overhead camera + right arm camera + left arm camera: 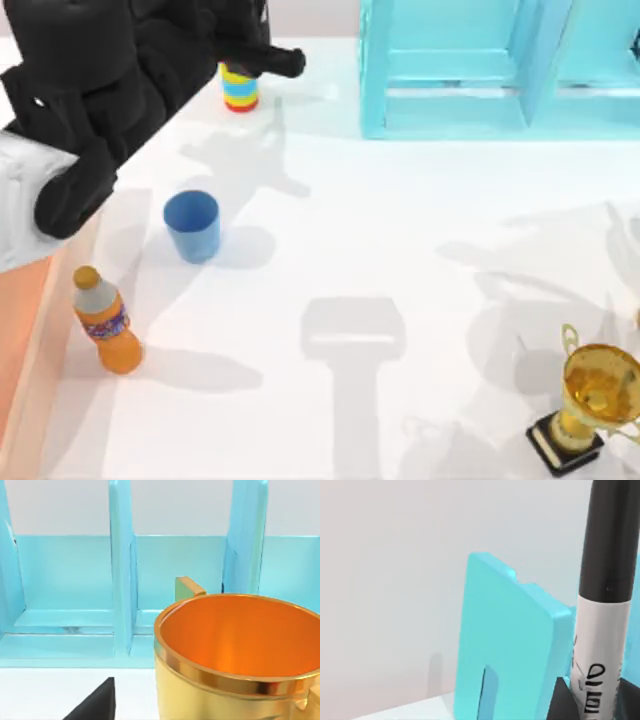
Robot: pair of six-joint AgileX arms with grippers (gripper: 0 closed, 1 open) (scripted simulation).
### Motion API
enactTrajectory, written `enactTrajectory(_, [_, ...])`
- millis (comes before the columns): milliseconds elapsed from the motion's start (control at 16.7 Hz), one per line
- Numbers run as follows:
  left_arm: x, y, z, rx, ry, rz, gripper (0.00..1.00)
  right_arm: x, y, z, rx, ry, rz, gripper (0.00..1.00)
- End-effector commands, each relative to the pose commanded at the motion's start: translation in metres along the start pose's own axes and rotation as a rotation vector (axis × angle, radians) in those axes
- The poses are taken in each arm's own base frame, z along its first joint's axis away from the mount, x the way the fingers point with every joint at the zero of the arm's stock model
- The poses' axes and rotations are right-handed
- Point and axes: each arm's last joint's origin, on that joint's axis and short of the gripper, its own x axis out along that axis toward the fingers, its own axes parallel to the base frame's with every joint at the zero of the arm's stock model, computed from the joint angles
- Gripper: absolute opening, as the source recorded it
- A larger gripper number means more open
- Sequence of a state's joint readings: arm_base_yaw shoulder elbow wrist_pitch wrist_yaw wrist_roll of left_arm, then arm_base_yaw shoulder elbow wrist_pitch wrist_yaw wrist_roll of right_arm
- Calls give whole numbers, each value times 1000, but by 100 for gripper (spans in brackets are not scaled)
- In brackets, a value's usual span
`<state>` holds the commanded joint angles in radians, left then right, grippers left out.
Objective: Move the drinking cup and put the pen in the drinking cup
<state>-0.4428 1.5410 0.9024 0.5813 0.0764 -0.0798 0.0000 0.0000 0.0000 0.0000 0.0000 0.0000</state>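
Observation:
The drinking cup [192, 225], a small blue tumbler, stands upright and open on the left part of the table. My left gripper [272, 62] hangs well behind it, near the table's back edge, just over a striped block stack [240, 88]. It is shut on the pen [602, 605], which has a black cap and a white barrel with dark print and stands upright close to the left wrist camera. A dark finger [561, 702] shows beside the barrel. In the right wrist view a black fingertip [97, 705] sits low, next to the gold trophy [240, 655].
An orange bottle [108, 322] stands near the front left edge. The gold trophy [590, 400] stands at the front right. A cyan rack [470, 70] runs along the back right. My left arm [90, 90] looms over the back left corner.

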Motion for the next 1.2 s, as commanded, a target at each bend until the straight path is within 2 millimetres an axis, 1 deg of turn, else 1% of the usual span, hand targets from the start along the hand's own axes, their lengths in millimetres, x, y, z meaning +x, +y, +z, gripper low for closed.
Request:
enactTrajectory(120, [-28,14,-14,34,-59,56,0,0,0,0,0,0,0,100])
enactTrajectory(300, [-67,25,-40,71,-100,114,0,0,0,0,0,0,0,100])
enactTrajectory(420, [-87,28,-54,88,-109,133,0,0,0,0,0,0,0,100])
enactTrajectory(540, [-100,28,-63,99,-114,141,0,0,0,0,0,0,0,100])
enactTrajectory(660, [-106,28,-67,103,-119,142,0,0,0,0,0,0,0,100])
enactTrajectory(900, [-106,28,-67,103,-119,142,0,0,0,0,0,0,0,100])
enactTrajectory(1080, [-102,28,-67,104,-123,138,0,0,0,0,0,0,0,100])
enactTrajectory(1200, [-93,29,-67,105,-131,138,0,0,0,0,0,0,0,100])
